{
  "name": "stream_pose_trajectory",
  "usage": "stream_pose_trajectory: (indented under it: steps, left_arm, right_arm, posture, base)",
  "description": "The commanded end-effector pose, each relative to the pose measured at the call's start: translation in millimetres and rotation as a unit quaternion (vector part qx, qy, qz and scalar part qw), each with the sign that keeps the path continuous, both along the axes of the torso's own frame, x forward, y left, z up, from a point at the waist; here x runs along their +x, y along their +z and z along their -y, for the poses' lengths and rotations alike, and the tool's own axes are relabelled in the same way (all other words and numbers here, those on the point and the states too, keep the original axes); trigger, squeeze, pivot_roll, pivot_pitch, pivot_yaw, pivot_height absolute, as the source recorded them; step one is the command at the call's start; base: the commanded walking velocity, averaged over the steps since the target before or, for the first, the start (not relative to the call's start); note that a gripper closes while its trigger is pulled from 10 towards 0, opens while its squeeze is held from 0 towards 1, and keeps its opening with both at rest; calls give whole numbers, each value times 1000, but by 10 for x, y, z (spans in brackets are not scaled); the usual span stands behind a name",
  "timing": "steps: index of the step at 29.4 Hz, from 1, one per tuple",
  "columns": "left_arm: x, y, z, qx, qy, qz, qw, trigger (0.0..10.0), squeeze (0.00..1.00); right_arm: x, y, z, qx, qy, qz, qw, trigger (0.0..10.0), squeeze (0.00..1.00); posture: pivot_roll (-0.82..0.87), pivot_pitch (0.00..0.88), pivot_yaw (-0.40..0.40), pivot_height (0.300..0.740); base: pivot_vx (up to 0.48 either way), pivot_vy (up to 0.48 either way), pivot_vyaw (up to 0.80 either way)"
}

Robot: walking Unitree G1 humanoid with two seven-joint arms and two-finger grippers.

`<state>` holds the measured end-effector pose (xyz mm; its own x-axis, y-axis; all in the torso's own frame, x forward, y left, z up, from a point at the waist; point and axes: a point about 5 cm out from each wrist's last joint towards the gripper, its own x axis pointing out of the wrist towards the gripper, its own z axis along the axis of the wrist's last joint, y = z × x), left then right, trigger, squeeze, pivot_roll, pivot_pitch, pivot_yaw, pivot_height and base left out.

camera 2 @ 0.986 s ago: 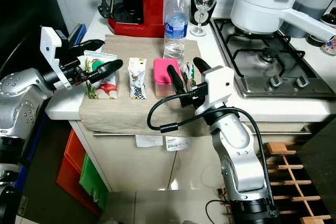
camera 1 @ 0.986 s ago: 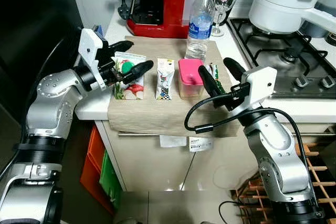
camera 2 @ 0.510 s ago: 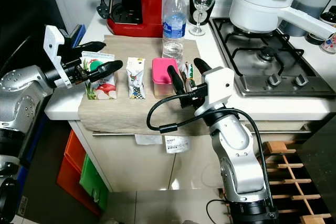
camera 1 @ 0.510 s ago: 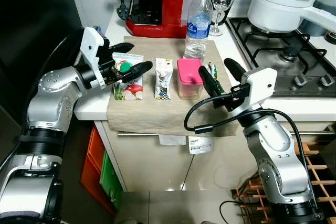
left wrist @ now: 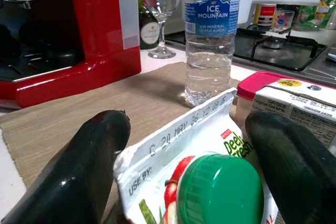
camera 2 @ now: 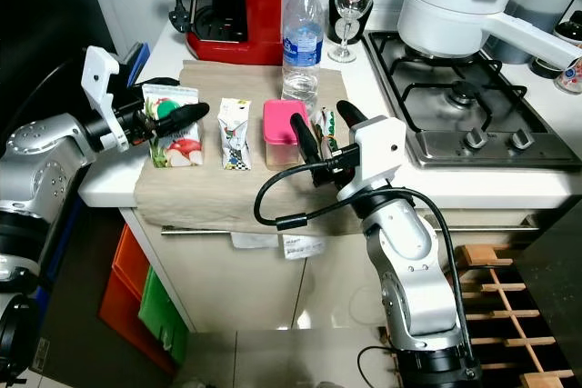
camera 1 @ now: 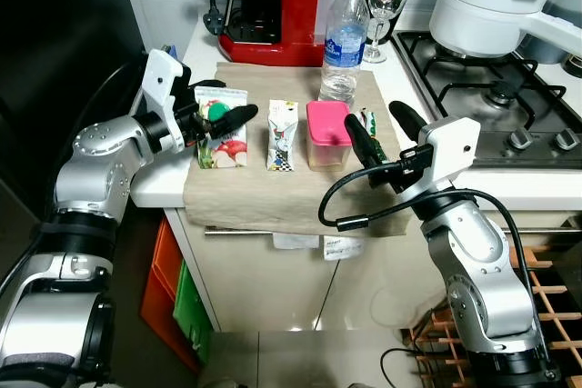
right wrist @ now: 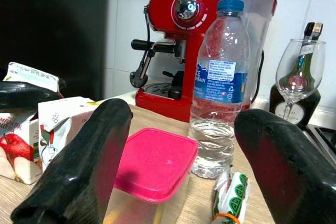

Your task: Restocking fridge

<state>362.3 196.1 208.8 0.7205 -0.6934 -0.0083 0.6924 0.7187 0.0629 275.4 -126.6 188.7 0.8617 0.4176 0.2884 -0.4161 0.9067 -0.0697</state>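
Two arms reach over the counter in the left eye view. The left gripper [camera 1: 218, 113] has its fingers spread around the top of the juice carton [camera 1: 220, 129], which stands upright on the beige cloth [camera 1: 273, 197]. The right gripper [camera 1: 377, 134] is spread too, close to the pink-lid box [camera 1: 327, 134] and holding nothing.

From the right eye, the carton is the first thing in a row. Next come the small milk carton [camera 2: 235, 134], then the pink-lid box, with the water bottle [camera 2: 300, 38] behind.

Looking along the left wrist, one black finger [left wrist: 73, 171] sits on each side of the carton's folded top and green cap [left wrist: 220, 195]. The carton is right between them and stands tall, so I think this arm only needs to squeeze and lift.

Looking along the right wrist, the wide-apart fingers [right wrist: 79, 171] frame the pink-lid box just ahead.
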Motion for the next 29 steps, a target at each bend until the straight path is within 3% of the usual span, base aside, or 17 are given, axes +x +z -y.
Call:
stream_pose_trajectory:
  steps: [1, 16, 24, 29]
  left_arm:
    - [15, -21, -8, 10, 6, -8, 1000, 0, 0]
    - [-12, -63, 42, 10, -10, -12, 1000, 0, 0]
    - [14, -86, 123, -39, -2, -8, 999, 0, 0]
    - [15, -75, 188, -44, -16, -8, 999, 0, 0]
  right_arm:
    - [-5, 46, -11, -2, 0, 12, 1000, 10000, 0]
    - [23, 61, 13, -6, -4, 18, 1000, 10000, 0]
    - [99, 75, 2, -4, -13, 25, 1000, 10000, 0]
    - [136, 127, 25, 1, -21, 34, 999, 10000, 0]
  posture:
    - [-89, 0, 24, 740]
    - [-87, 0, 39, 740]
    - [-96, 0, 47, 740]
    - [-93, 0, 52, 740]
  base:
    - [0, 0, 0]
    - [0, 0, 0]
    - [0, 0, 0]
    - [0, 0, 0]
